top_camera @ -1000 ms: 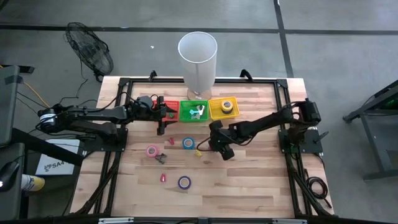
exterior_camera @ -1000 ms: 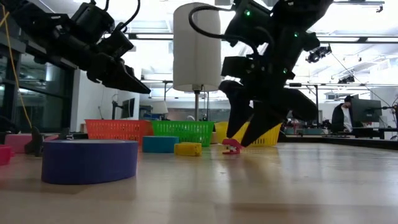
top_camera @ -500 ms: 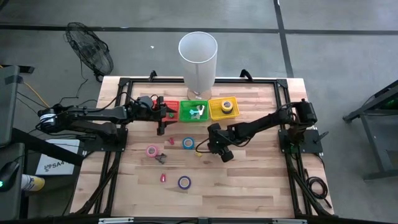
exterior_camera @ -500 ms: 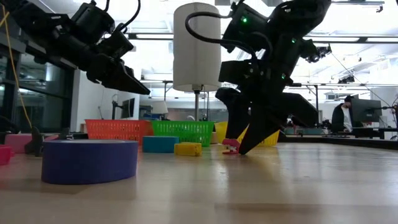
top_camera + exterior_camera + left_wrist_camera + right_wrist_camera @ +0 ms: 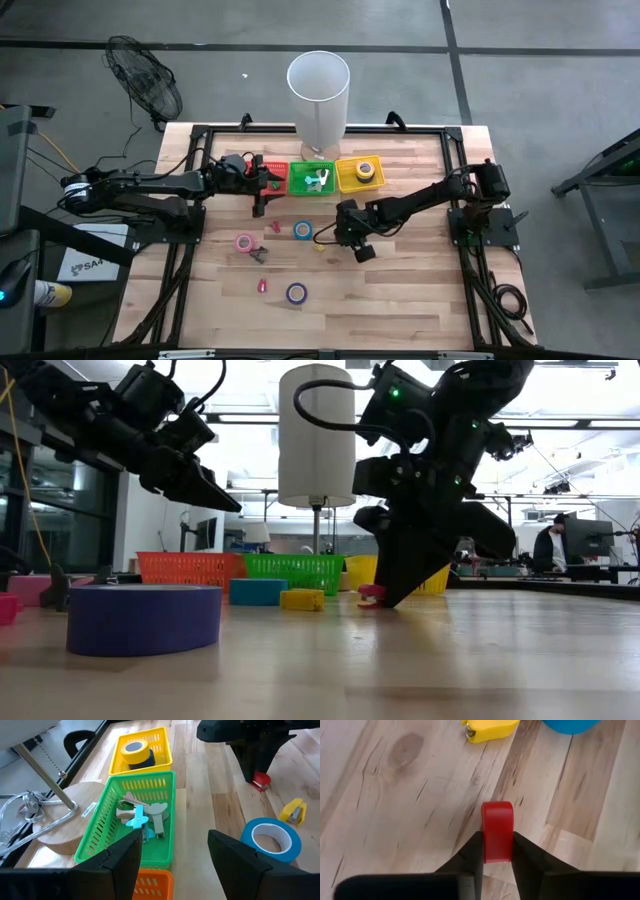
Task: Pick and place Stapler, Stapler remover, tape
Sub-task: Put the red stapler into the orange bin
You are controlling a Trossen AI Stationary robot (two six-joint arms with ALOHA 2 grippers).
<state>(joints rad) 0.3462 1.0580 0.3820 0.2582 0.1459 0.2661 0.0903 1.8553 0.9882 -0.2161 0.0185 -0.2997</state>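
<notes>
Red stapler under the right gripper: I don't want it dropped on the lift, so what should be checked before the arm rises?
1. Right gripper fingers on both sides of the red stapler: ok.
2. Fingers pressed against it: ok in the right wrist view.
3. Stapler off the table: not ok, it sits on the wood.
4. Yellow stapler and blue tape apart from the grip: ok.
5. Left gripper out of the way, open above the red basket: ok.
6. Which basket takes it: cannot tell.
</notes>
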